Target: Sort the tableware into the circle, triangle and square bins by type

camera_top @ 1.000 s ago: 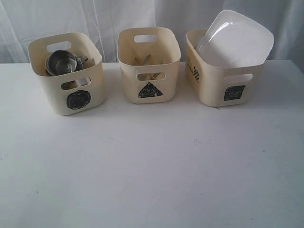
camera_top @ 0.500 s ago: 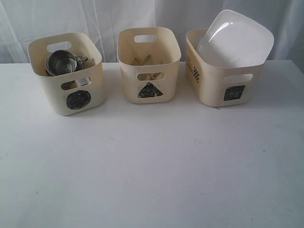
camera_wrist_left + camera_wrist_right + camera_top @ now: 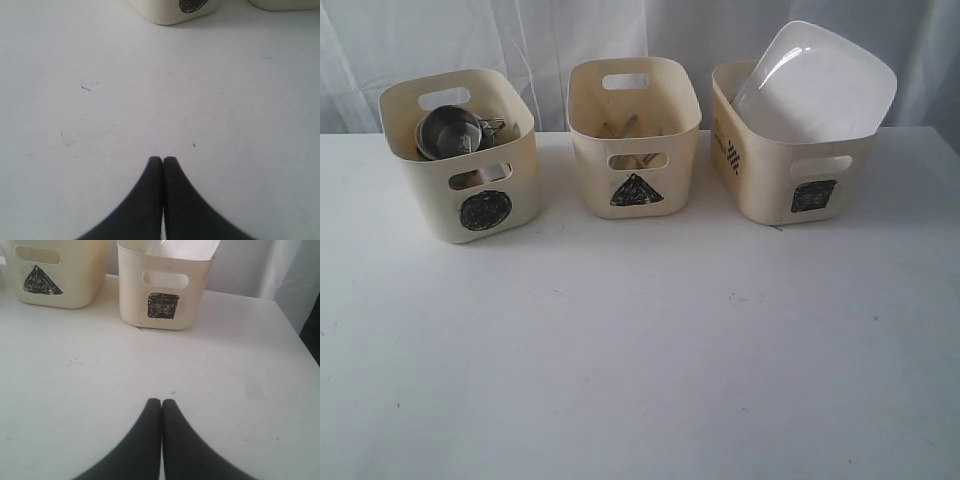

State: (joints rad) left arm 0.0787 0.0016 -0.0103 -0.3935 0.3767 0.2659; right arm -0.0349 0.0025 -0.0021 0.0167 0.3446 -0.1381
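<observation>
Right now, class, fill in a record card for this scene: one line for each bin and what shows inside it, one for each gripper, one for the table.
circle bin: left of the row; steel mug visible inside
triangle bin: middle; wooden chopsticks visible inside
square bin: right; large white plate leaning, rising above the rim
left gripper: shut, holding nothing
right gripper: shut, holding nothing
table: white; no tableware seen outside the bins
deeper bin contents: hidden from these views
</observation>
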